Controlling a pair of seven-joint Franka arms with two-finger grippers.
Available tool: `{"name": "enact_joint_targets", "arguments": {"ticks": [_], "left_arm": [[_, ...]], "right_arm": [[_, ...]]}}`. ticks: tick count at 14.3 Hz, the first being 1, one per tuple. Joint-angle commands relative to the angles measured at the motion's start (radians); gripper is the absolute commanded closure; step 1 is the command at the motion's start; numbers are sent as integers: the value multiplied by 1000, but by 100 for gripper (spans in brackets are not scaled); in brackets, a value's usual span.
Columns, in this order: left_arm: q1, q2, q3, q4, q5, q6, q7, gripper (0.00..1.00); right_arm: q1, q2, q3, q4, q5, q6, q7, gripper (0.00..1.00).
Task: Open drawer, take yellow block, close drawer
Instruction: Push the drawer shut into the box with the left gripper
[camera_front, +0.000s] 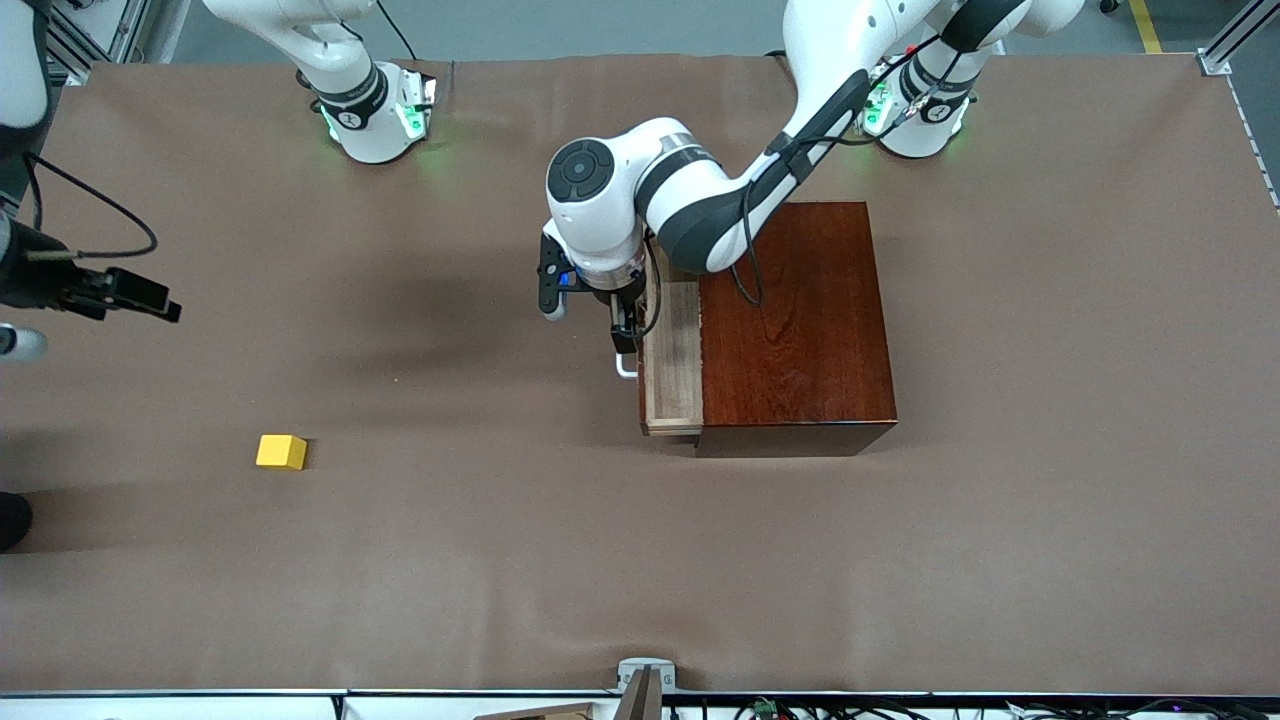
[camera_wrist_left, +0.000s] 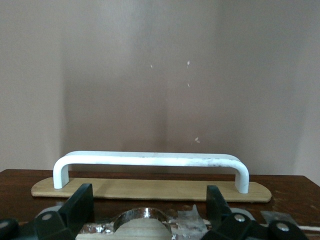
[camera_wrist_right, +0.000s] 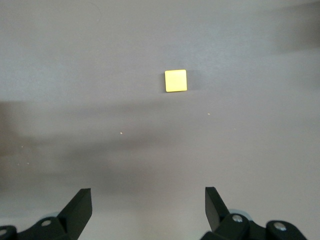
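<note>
The drawer (camera_front: 672, 360) stands partly out of the reddish-brown box (camera_front: 800, 320), its pale tray showing. Its white bar handle (camera_front: 626, 368) (camera_wrist_left: 150, 160) faces the right arm's end of the table. My left gripper (camera_front: 622, 338) (camera_wrist_left: 148, 194) hangs open just above the drawer's front, with the handle between and a little past its black fingertips (camera_wrist_left: 82, 200), which do not touch it. The yellow block (camera_front: 281, 452) (camera_wrist_right: 176, 80) lies on the bare table toward the right arm's end. My right gripper (camera_wrist_right: 148, 194) is open and empty, up over the table short of the block.
A brown cloth covers the table (camera_front: 560, 560). The box sits near the left arm's base (camera_front: 915, 110). The right arm's base (camera_front: 375, 115) stands at the table's back edge. A small mount (camera_front: 645, 680) sits at the front edge.
</note>
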Motion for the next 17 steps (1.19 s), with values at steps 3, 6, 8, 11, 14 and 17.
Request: {"name": "enact_joint_targets", "arguments": {"ticks": [3, 6, 8, 11, 14, 17], "left_arm": [[14, -26, 8, -14, 79, -113, 12, 0], [14, -24, 8, -14, 122, -171, 38, 0], [16, -24, 8, -14, 138, -208, 42, 0], [14, -23, 8, -15, 161, -251, 42, 0], [14, -21, 8, -15, 164, -265, 44, 0], [10, -17, 6, -15, 162, -265, 44, 0]], "right_arm": [[-9, -60, 11, 47, -27, -58, 14, 0], [-7, -61, 14, 58, -29, -79, 17, 0], [-4, -58, 14, 58, -27, -76, 90, 0], [31, -57, 34, 60, -73, -78, 221, 0], [52, -54, 37, 58, -79, -104, 212, 0], [54, -52, 37, 57, -81, -118, 210, 0]]}}
